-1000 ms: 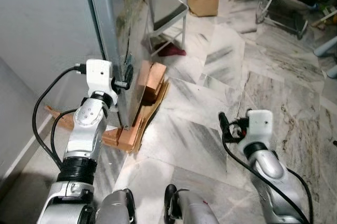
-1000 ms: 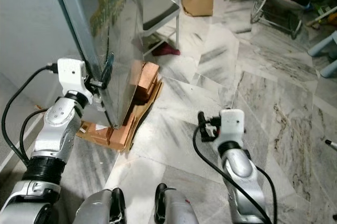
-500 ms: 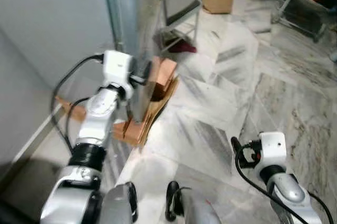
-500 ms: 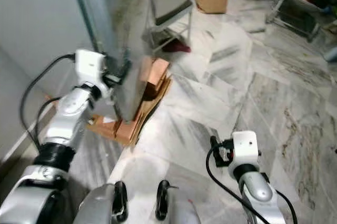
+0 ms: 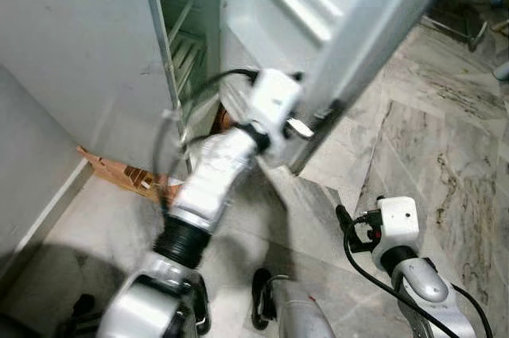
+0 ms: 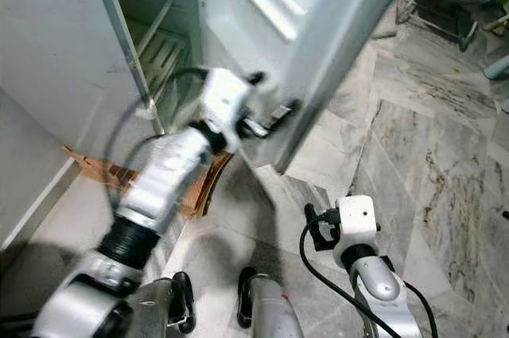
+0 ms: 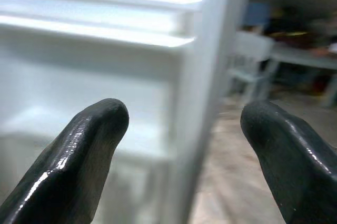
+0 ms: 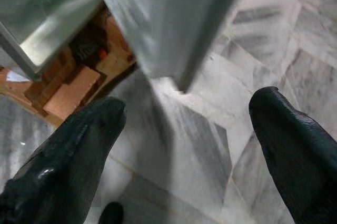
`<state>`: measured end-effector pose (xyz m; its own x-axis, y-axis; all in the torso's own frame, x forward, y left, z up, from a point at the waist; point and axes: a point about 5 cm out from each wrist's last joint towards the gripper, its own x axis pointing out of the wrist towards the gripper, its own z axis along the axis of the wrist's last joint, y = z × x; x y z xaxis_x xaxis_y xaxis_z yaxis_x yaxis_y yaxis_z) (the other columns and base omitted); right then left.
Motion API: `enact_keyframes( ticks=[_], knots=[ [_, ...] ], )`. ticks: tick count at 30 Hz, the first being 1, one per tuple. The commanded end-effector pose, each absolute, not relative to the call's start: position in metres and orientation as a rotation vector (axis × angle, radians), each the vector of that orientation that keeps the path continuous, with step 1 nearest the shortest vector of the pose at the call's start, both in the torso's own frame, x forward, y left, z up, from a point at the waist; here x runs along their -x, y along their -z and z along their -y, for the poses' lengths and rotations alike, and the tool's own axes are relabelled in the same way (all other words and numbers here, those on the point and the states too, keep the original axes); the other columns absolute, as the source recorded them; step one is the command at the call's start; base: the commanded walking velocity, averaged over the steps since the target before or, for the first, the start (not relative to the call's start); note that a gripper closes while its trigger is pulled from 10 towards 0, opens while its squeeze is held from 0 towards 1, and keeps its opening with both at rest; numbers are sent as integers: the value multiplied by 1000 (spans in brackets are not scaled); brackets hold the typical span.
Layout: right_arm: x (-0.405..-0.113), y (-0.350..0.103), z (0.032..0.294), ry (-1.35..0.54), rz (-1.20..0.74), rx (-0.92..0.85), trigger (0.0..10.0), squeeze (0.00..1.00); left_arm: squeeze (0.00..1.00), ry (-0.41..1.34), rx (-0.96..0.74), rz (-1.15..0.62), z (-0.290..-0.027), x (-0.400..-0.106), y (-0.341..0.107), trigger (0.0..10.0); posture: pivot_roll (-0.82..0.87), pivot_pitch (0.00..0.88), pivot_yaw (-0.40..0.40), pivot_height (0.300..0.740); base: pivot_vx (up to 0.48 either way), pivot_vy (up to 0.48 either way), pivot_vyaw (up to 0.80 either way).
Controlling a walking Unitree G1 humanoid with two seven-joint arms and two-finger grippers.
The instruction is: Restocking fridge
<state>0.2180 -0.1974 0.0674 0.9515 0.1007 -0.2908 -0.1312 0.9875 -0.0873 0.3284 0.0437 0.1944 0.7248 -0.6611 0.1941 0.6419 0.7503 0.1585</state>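
Now open fridge door, bare inner shelves, left end effector alongside.

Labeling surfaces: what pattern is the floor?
Grey-veined white marble floor, best in left eye view.

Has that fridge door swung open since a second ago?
Yes. The fridge door has swung out from the cabinet's edge, baring the inner shelves; the left end effector is at the door's edge.

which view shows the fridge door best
The left eye view: the open door swings out, inner shelf and edge visible, with the left end effector at its edge. The right eye view shows much the same. The left wrist view gives a blurred close-up of the inner shelves; the right wrist view catches the bottom corner.
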Motion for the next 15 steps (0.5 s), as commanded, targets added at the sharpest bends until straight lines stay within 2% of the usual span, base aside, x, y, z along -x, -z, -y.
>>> enact_keyframes(
  ticks=[1,3,5,6,9,10,14,15],
  knots=[
    [-214,-63,202,-102,-300,117,10000,0,0,705,-73,223,-48,-325,-188,10000,44,219,-107,740,0,0,0],
    [-219,-70,200,-96,-247,130,10000,0,0,624,-71,177,-76,-321,-170,10000,38,210,-95,740,0,0,0],
    [-221,-72,199,-95,-234,134,10000,0,0,603,-64,165,-81,-320,-166,10000,38,210,-95,740,0,0,0],
    [-225,-75,196,-92,-208,136,10000,0,0,540,-56,133,-99,-315,-154,10000,29,205,-86,740,0,-266,0],
    [-234,-78,188,-100,-173,117,10000,0,0,424,-66,83,-129,-304,-138,10000,31,196,-87,740,0,-392,0],
    [-240,-81,184,-101,-155,100,10000,0,0,366,-72,54,-143,-298,-131,10000,49,197,-99,740,0,-424,-750],
    [-248,-84,183,-98,-141,79,10000,0,0,297,-78,25,-161,-291,-125,10000,68,193,-106,740,0,-433,-775],
    [-250,-84,182,-101,-137,83,10000,0,0,281,-82,28,-164,-289,-125,10000,72,201,-105,740,0,-439,0]
  ],
)
